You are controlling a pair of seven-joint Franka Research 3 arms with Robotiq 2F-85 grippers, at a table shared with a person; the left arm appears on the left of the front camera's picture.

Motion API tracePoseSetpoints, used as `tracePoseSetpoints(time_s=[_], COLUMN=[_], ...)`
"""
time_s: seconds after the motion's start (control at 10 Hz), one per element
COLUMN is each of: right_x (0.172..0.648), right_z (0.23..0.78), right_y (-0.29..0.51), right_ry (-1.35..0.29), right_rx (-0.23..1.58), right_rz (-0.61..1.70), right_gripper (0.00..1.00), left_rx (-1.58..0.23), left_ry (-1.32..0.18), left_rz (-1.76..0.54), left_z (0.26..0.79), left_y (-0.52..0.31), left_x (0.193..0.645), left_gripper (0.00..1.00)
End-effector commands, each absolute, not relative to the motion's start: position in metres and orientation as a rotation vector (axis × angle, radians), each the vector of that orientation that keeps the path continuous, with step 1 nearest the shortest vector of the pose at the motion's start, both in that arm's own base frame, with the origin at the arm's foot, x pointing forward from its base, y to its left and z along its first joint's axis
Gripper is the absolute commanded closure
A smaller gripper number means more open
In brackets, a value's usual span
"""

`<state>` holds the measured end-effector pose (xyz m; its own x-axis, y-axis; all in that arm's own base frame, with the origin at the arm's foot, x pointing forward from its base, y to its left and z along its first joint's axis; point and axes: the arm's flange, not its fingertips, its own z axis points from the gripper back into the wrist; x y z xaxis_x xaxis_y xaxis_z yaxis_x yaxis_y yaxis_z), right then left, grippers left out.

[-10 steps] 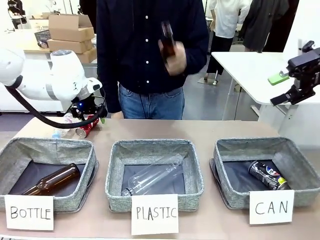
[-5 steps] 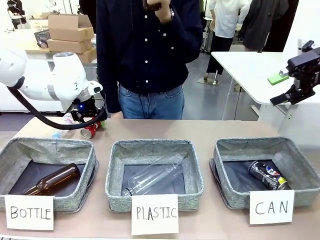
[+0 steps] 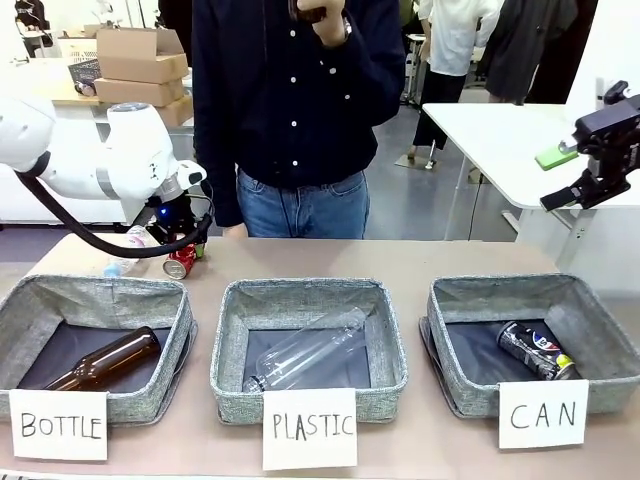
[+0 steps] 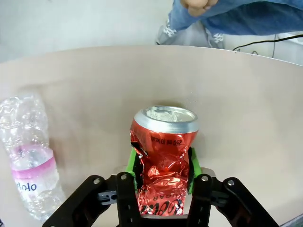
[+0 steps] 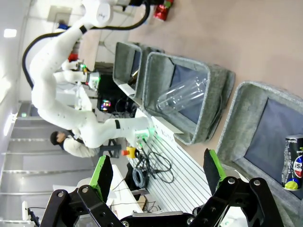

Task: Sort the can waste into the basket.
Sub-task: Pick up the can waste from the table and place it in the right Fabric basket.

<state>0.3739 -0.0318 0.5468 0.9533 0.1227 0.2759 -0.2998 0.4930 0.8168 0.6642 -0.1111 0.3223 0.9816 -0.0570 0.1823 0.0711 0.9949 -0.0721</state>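
Dark can (image 3: 535,350) lies in the CAN basket (image 3: 600,325), near right. Farther back, left side of the bench (image 3: 420,260): crumpled red can (image 4: 164,127), clamped between the left hand's (image 4: 163,163) green pads (image 4: 133,163); clear bottle (image 4: 28,156) beside it. Right hand (image 5: 156,175) hangs high, fingers apart.

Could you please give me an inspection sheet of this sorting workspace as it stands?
Surface: tan table, three baskets along the near edge.
Job's things: crushed red can in the left pincer; dark can lying in the CAN basket.
Clutter: plastic bottle lying beside the red can; brown bottle in BOTTLE basket; clear bottle in PLASTIC basket.
Pincers: left pincer shut on the red can; right pincer open, raised at the right.
Cables: black cable looped under the left arm.
Surroundings: person standing at the far side; cardboard boxes behind.
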Motion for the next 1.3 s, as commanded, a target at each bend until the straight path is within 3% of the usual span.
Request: tracePoseSetpoints(time_s=[0.0,0.5,0.6,0.9,1.2], right_x=[0.373,0.373,0.373,0.373,0.373], right_z=[0.55,0.55,0.55,0.55,0.55], right_y=[-0.033,-0.033,-0.033,-0.033,-0.033], right_ry=[-0.191,-0.191,-0.191,-0.191,-0.191], right_rx=[1.02,1.02,1.02,1.02,1.02], right_rz=[0.27,0.27,0.27,0.27,0.27], right_gripper=[0.0,0.0,0.0,0.0,0.0], left_rx=[-0.07,-0.165,-0.237,-0.418,-0.433], left_ry=[-0.161,-0.143,-0.152,-0.267,-0.289], left_rz=[-0.044,-0.055,-0.116,-0.383,-0.765], left_z=[0.324,0.346,0.383,0.511,0.52], left_y=[-0.112,-0.106,-0.098,-0.062,-0.054], left_x=[0.666,0.644,0.616,0.472,0.342], left_gripper=[1.0,1.0,1.0,1.0,1.0])
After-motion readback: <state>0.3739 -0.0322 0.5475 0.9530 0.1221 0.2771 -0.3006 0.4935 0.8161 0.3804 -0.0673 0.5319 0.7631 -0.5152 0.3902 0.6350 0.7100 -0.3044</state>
